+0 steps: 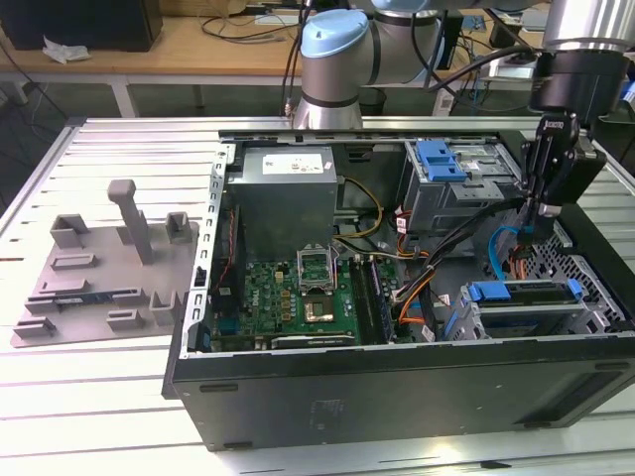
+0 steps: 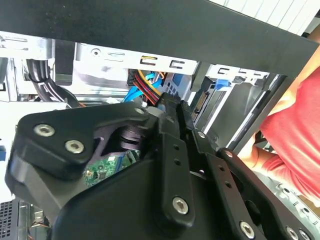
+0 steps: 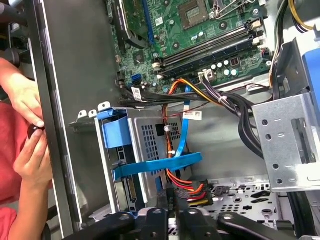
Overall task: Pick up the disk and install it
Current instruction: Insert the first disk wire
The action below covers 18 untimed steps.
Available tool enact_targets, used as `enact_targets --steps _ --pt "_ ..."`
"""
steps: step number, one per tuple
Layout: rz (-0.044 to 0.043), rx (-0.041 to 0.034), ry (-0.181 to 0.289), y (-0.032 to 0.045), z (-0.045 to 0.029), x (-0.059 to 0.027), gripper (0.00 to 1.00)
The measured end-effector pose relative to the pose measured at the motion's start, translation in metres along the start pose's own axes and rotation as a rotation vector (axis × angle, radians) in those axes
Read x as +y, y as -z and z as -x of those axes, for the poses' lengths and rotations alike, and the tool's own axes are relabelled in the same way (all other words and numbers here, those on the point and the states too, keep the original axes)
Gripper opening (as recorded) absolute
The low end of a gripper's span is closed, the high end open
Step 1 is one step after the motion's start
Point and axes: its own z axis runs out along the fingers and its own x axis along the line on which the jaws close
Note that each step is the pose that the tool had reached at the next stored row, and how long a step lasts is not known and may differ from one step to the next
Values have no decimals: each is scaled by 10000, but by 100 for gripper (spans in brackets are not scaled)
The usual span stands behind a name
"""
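First wrist view, nearest thing first: the gripper [image 3: 171, 200] has its fingers drawn close together, with the tips at a bundle of red, orange and yellow power wires [image 3: 192, 189]. Whether they pinch the plug there I cannot tell. Just beyond, a flat blue data cable [image 3: 157, 167] loops across the perforated side of the lower drive bay [image 3: 150, 140], which has a blue plastic tab [image 3: 116, 132] at its mouth. Farther on lies the motherboard [image 3: 200, 30]. Outside the case wall, a person's hands [image 3: 30, 130] are held together.

In the exterior view the gripper [image 1: 531, 230] hangs low inside the open computer case [image 1: 397, 387], towards the exterior view's right, between the upper drive cage [image 1: 446, 188] and the lower drive bay. The disk [image 1: 526, 294] appears to sit on edge in that bay with its blue frame showing. It is just below the gripper and apart from it.

I judge the disk to be stiff, dense for its size, smooth enough to slip, and easily hurt by knocks. The safest hold looks to be across its long edges or on the blue frame, clear of the label face, circuit board and connector end.
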Motion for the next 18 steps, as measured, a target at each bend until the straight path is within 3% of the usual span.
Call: enact_targets --steps 11,12,13,14,15,17,18 --pt "17 50 9 1 4 -34 16" --pt "17 47 11 -1 -1 -36 16" --pt "24 20 12 -37 -63 -52 16" --pt "47 -88 22 -63 -122 -64 16" --pt "67 -183 31 -65 -136 -64 16" --pt "144 -559 64 -71 -152 -56 16" --pt "174 -704 77 -73 -158 -54 16"
